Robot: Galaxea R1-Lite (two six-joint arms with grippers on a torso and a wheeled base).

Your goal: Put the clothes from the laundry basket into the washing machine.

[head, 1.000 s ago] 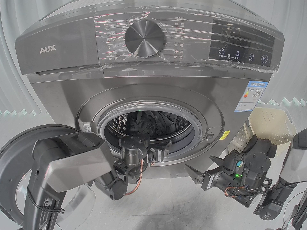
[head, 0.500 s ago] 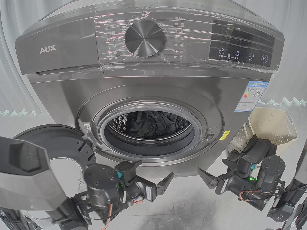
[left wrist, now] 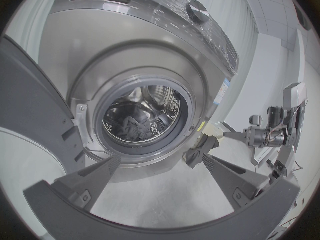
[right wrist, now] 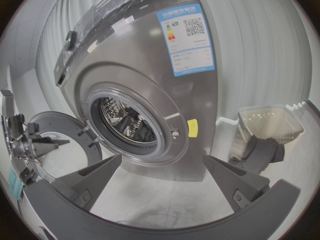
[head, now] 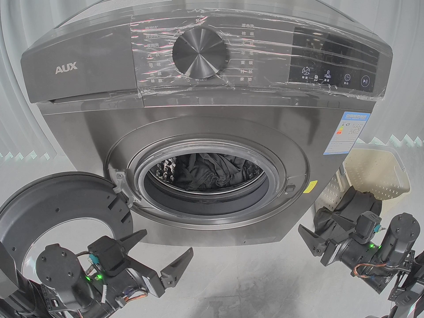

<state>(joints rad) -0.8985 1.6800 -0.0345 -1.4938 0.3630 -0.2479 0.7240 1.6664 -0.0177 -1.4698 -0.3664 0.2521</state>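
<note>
Head: left gripper (head: 168, 240) low by door (head: 57, 204), jaws apart; right gripper (head: 316, 221) jaws apart, near garment (head: 358, 202) draped over basket (head: 380, 168) rim. Left wrist: clothes (left wrist: 133, 128) inside drum (left wrist: 158, 97). Right wrist: garment beside jaws, not between them.

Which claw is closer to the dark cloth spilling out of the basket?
Right. The right gripper is just in front of the dark cloth; the left gripper is far off, by the open door.
</note>
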